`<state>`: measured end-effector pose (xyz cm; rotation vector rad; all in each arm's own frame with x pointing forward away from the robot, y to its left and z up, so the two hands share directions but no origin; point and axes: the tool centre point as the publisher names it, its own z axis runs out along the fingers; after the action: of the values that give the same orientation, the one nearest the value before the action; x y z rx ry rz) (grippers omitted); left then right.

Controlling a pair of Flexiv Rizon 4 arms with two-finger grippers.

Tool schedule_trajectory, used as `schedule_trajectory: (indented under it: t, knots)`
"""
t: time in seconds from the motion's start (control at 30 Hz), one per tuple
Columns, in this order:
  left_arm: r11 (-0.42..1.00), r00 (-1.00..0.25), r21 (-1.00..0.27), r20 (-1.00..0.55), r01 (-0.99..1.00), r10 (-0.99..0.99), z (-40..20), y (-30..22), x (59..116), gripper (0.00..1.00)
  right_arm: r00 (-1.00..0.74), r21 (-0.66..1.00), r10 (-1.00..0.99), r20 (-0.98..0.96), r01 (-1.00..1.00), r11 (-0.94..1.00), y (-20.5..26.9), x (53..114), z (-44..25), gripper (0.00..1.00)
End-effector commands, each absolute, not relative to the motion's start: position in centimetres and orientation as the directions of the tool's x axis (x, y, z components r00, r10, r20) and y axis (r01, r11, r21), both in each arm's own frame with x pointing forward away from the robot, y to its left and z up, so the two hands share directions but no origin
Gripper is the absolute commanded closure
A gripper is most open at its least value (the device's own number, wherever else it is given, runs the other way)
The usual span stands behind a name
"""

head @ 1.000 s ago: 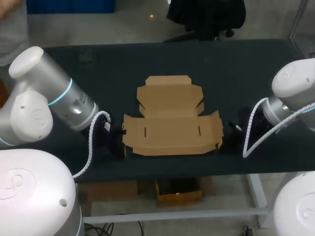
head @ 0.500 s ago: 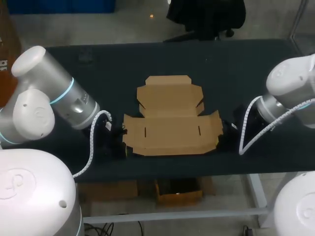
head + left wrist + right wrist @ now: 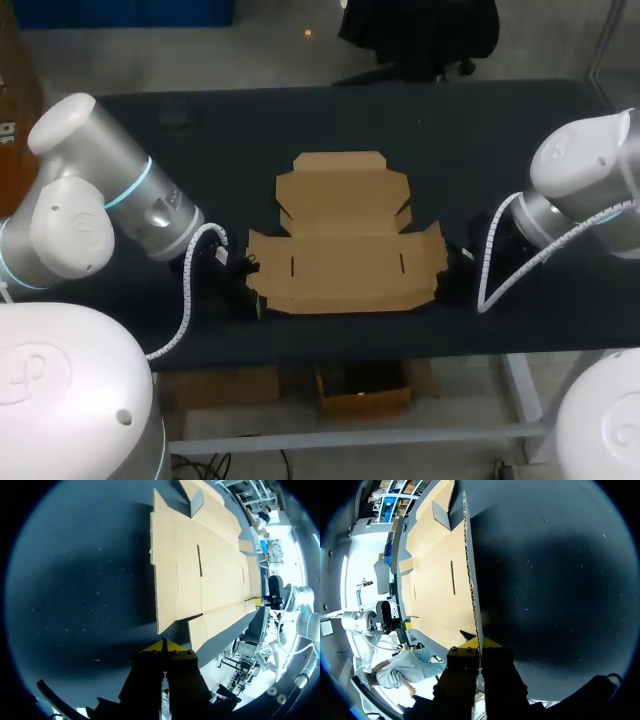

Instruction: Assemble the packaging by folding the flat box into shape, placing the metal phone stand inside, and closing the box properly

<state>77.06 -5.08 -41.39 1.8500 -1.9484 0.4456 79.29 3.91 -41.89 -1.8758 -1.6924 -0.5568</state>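
Since the flat brown cardboard box (image 3: 345, 265) is held at one side only, L gripper (image 3: 165, 642) (tips pressed together) & R gripper (image 3: 479, 642) (shut on the side flap's edge) may shove it askew, not fold flaps.

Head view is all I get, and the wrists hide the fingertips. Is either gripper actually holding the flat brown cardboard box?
Observer: Yes, as far as the right wrist view shows. The right gripper is shut on the flat brown cardboard box, with the side flap's edge running in between its yellow tips.
Operator: And the left one?
Observer: The left gripper is shut with nothing in it. The box's near flap lies ahead of and beside its tips, not between them.
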Motion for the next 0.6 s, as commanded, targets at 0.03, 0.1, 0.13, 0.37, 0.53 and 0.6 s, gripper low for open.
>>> schedule_trajectory:
  t: [0.03, 0.1, 0.13, 0.37, 0.53, 0.6]
  knots:
    - [0.072, -0.034, 0.055, 0.503, -0.996, -0.863, -41.5, -5.4, 77.4, 1.00, 0.128, -0.123, 0.765, 0.631, 0.990, -0.065, 3.7, 79.3, -41.9, 1.00]
    - [0.074, -0.036, 0.055, 0.503, -0.996, -0.863, -41.5, -5.5, 77.5, 1.00, 0.132, -0.123, 0.765, 0.630, 0.990, -0.070, 3.6, 79.3, -41.9, 1.00]
    - [0.076, -0.038, 0.055, 0.503, -0.996, -0.863, -41.5, -5.5, 77.5, 1.00, 0.133, -0.122, 0.765, 0.630, 0.990, -0.071, 3.6, 79.3, -41.8, 1.00]
    - [0.082, -0.044, 0.053, 0.505, -0.995, -0.862, -41.4, -5.8, 77.5, 1.00, 0.140, -0.114, 0.766, 0.627, 0.990, -0.088, 3.5, 78.7, -41.6, 1.00]
    - [0.086, -0.049, 0.051, 0.503, -0.995, -0.863, -41.4, -5.9, 77.4, 1.00, 0.159, -0.114, 0.760, 0.630, 0.987, -0.112, 3.4, 78.1, -41.5, 1.00]
    - [0.087, -0.050, 0.051, 0.501, -0.995, -0.864, -41.4, -5.9, 77.3, 1.00, 0.169, -0.118, 0.759, 0.629, 0.986, -0.122, 3.4, 77.9, -41.5, 1.00]
